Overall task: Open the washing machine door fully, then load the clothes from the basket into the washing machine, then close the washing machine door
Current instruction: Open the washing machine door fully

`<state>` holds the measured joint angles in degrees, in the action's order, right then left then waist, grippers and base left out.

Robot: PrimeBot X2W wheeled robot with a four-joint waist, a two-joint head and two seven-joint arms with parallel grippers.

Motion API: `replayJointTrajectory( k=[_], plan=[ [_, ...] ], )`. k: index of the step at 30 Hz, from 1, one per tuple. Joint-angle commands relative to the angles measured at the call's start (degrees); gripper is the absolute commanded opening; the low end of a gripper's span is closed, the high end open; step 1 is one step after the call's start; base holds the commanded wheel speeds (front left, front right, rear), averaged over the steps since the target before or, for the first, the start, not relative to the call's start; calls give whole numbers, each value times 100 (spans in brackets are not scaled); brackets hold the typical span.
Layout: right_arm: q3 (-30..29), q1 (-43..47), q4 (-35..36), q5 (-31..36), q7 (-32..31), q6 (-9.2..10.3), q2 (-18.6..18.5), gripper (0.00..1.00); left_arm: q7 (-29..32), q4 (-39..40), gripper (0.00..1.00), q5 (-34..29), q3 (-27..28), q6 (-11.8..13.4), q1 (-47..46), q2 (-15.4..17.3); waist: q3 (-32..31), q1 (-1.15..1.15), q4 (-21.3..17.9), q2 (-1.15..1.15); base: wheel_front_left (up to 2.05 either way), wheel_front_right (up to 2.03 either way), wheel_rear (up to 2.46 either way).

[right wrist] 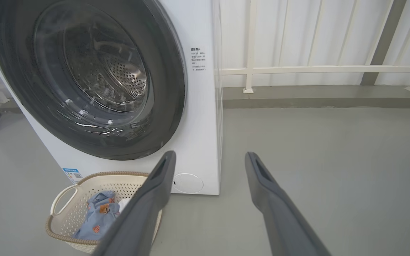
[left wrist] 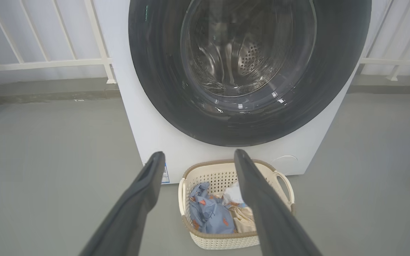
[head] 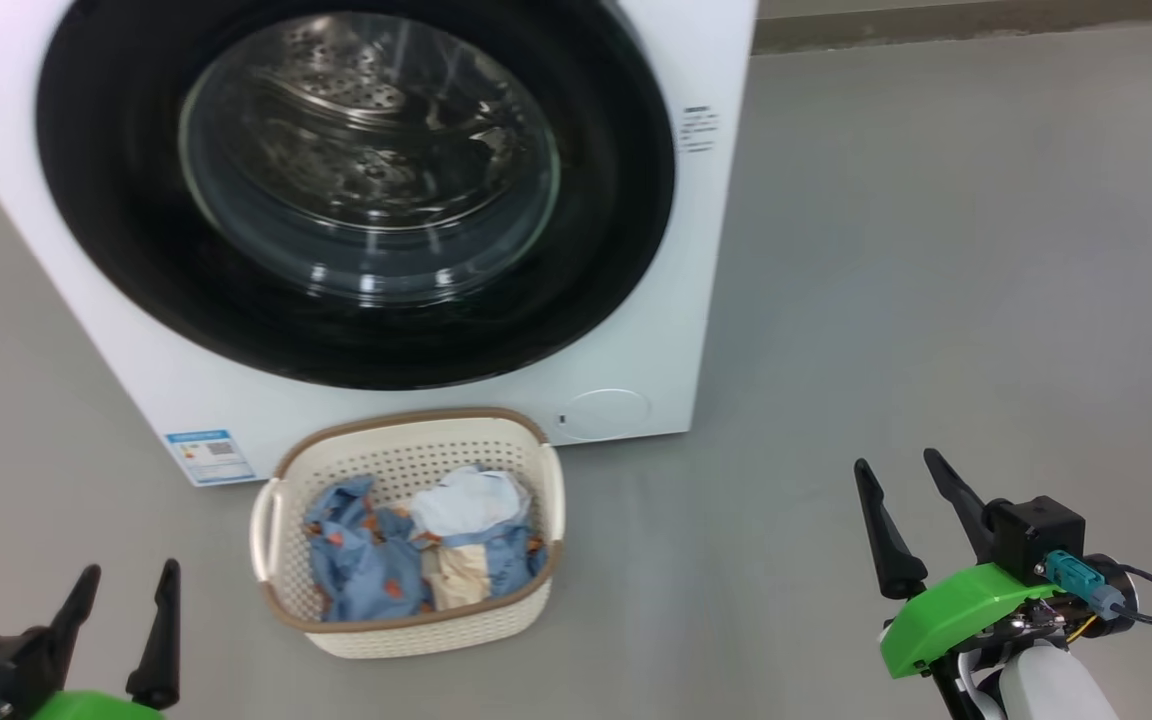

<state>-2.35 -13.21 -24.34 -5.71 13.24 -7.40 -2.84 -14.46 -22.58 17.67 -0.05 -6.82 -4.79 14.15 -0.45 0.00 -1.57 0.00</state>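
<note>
Door (head: 116, 250) was shut, upper left. Left pincer (head: 131, 570) and right pincer (head: 896, 462) hung spread, empty, bottom corners. I judged a grip might slip on its gloss; basket (head: 406, 415) beneath crowded the approach.

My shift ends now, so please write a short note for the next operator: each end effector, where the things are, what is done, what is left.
The left end effector is open and empty, left of the basket.
The right end effector is open and empty, over the floor, right of the basket.
The washing machine door is shut.
The clothes lie in the basket, which stands on the floor before the washing machine.
Done: nothing yet. Left: open the door fully, load the clothes, close the door.
</note>
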Motion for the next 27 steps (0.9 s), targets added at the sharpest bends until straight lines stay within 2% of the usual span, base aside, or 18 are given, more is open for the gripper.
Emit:
replayJointTrajectory(
  k=[1, 12, 27],
  plan=[
    [131, -175, 102, -63, 66, -9, -4, 100, -54, 132, 100, 85, 251, 18, -274, 172, 15, 0, 5, 0, 125, 116, -241],
    [161, -220, 102, -125, 114, -9, -4, 100, -54, 412, 100, -14, 321, 3, -184, 171, 79, 0, 28, 0, 80, 80, -160],
    [184, -165, 129, -150, 155, -9, -4, 100, -54, 552, 100, -32, 349, -54, -56, 107, 27, 0, 33, 0, 4, 4, -8]
  ],
)
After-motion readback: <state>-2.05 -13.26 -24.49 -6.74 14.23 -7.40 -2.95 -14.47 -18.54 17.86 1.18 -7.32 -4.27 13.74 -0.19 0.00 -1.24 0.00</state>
